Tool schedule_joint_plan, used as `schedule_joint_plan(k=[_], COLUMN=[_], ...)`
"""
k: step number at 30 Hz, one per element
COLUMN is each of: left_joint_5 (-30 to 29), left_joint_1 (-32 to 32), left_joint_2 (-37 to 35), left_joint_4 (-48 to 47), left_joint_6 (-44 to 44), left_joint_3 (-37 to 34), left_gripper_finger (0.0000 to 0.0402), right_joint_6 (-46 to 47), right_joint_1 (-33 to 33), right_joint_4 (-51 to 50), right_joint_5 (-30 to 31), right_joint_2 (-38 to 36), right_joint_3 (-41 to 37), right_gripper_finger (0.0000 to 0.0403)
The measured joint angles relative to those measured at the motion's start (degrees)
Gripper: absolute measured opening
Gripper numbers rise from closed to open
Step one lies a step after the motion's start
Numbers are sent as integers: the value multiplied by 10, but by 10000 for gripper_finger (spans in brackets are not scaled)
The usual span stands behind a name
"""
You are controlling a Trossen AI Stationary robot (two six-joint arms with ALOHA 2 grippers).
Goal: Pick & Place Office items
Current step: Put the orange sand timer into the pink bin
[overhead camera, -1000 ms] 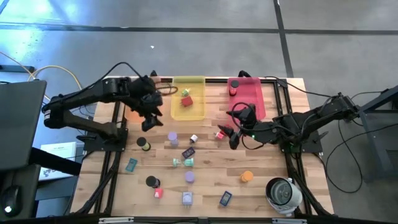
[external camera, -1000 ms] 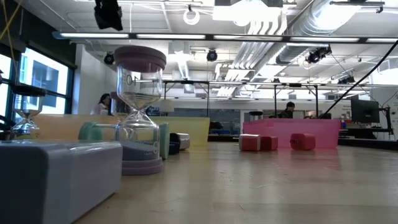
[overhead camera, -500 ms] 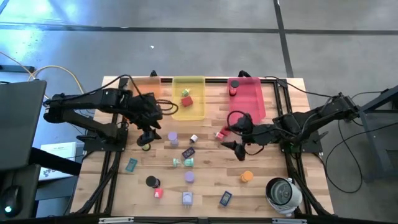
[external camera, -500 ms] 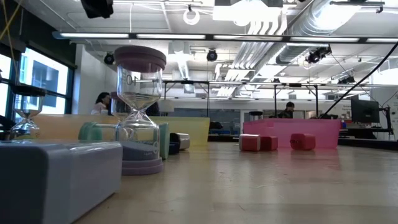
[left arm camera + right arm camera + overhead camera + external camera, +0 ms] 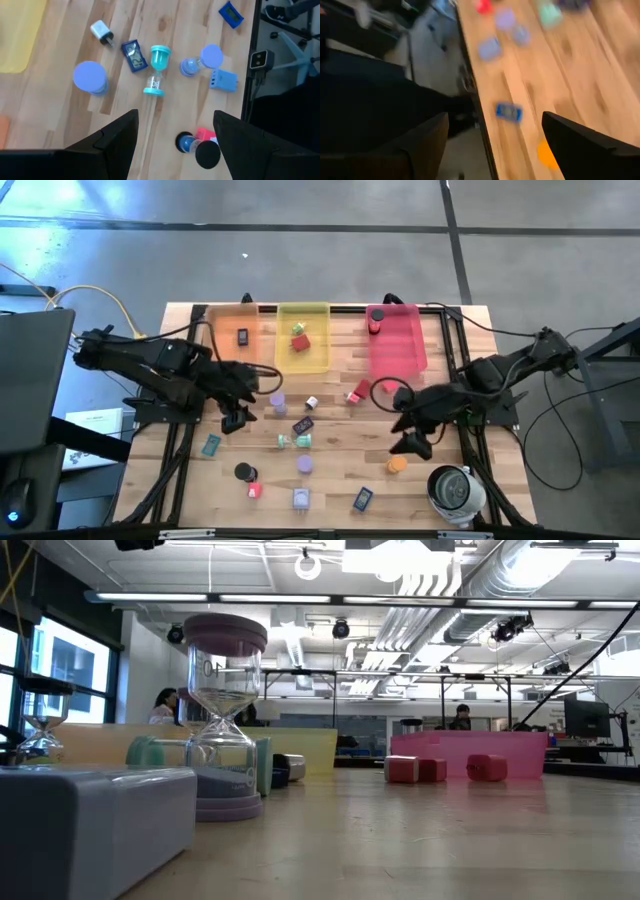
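Observation:
Small office items lie scattered on the wooden table [image 5: 440, 360]: a purple disc [image 5: 278, 400], a white plug [image 5: 312, 403], a dark rectangle [image 5: 303, 425], a teal hourglass [image 5: 295, 440], a black disc [image 5: 243, 471], an orange disc [image 5: 397, 464] and a blue rectangle [image 5: 363, 499]. My left gripper [image 5: 237, 418] hovers open at mid-left, above the table; the purple disc [image 5: 90, 77] and teal hourglass [image 5: 157, 70] lie ahead of it. My right gripper [image 5: 410, 442] hovers open at mid-right, high above the orange disc [image 5: 547, 155]. Neither holds anything.
Orange [image 5: 232, 330], yellow [image 5: 303, 360] and pink [image 5: 398, 355] trays stand along the far edge, each with one or two pieces inside. A large white-grey round device [image 5: 455, 490] sits at the near right corner. A lavender cube [image 5: 95, 820] and a lavender hourglass [image 5: 222, 710] stand close to the low camera.
My left gripper has swung away from the trays toward the table's near edge, staying open. My right gripper has moved from beside the red piece toward the near right, over the orange disc, turning as it went. No item has moved.

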Motion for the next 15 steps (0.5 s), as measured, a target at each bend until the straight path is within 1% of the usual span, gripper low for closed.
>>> schedule_joint_plan(k=[4,6,9,11,15], left_joint_5=[-25,-42,-66,-74,-78], left_joint_1=[-30,-45,-65,-75,-85], left_joint_2=[8,12,21,28,44], left_joint_4=[3,5,13,14,17], left_joint_6=[-24,-33,-39,-40,-40], left_joint_3=[-1,-1,-1,-1,-1], left_gripper_finger=[250,250,250,250,250], right_joint_6=[80,100,102,89,53], right_joint_1=[29,40,55,63,79], right_joint_4=[-105,-144,-179,-186,-184], right_joint_5=[2,23,69,96,112], right_joint_2=[4,13,29,42,76], right_joint_3=[0,0,0,0,0], right_gripper_finger=[311,311,311,311,311])
